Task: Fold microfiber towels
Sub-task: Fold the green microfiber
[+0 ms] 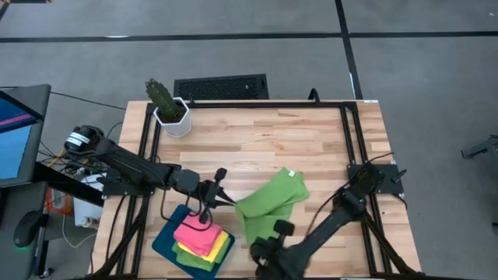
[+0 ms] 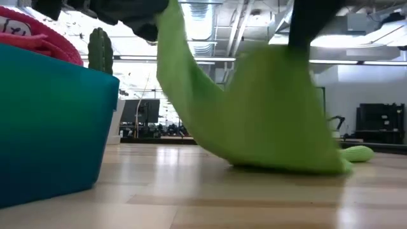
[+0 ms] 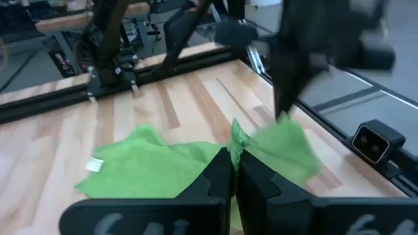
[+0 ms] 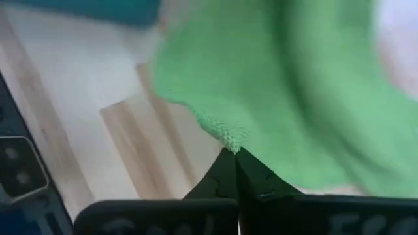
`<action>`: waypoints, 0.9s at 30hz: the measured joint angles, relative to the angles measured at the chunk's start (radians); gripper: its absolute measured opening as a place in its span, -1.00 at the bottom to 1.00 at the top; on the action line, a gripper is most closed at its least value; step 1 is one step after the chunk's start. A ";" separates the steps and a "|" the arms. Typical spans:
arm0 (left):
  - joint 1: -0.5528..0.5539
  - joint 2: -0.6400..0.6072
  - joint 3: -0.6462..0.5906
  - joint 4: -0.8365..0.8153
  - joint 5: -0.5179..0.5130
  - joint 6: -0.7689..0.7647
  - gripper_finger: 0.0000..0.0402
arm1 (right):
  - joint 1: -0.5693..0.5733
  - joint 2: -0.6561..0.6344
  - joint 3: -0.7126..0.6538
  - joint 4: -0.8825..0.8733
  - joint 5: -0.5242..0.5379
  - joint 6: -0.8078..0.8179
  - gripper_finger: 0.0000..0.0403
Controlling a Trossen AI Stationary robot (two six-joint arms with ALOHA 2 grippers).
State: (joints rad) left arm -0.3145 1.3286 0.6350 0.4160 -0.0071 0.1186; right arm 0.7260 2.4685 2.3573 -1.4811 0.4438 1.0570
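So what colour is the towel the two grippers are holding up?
Lime green towel, clearest in the high view.

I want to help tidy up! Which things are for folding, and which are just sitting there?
For the job:
- lime green towel, pinched by left pincer and right pincer
- folded towels on teal tray

Just sitting:
- potted cactus
- floor vent

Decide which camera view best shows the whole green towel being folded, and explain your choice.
The high view: it shows most of the green towel, held up between the left tool and right tool. The low view shows it lifted and draped. Each wrist view shows the towel close up, with the edge its own shut tool pinches.
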 joint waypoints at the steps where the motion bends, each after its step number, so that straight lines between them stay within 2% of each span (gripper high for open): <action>1: 0.000 -0.022 0.000 -0.018 -0.007 0.000 -1.00 | 0.007 -0.036 -0.008 -0.025 0.023 0.019 -0.97; 5: 0.000 -0.129 0.000 -0.117 -0.061 0.000 -1.00 | 0.037 -0.146 -0.023 -0.093 0.120 0.096 -0.98; 10: 0.007 -0.279 0.001 -0.244 -0.171 -0.054 -1.00 | 0.048 -0.289 -0.023 -0.092 0.335 0.042 -0.99; 15: 0.036 -0.417 0.000 -0.349 -0.254 -0.077 -1.00 | 0.000 -0.398 -0.024 -0.091 0.528 -0.081 -0.99; 22: 0.109 -0.542 0.000 -0.375 -0.393 -0.002 -1.00 | -0.196 -0.496 -0.025 -0.090 0.557 -0.354 -1.00; 27: 0.245 -0.558 0.016 -0.394 -0.405 0.103 -1.00 | -0.413 -0.529 -0.024 -0.090 0.556 -0.572 -1.00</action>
State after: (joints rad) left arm -0.0692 0.7709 0.6506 0.0220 -0.4122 0.2212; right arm 0.3130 1.9394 2.3334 -1.5711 1.0000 0.4851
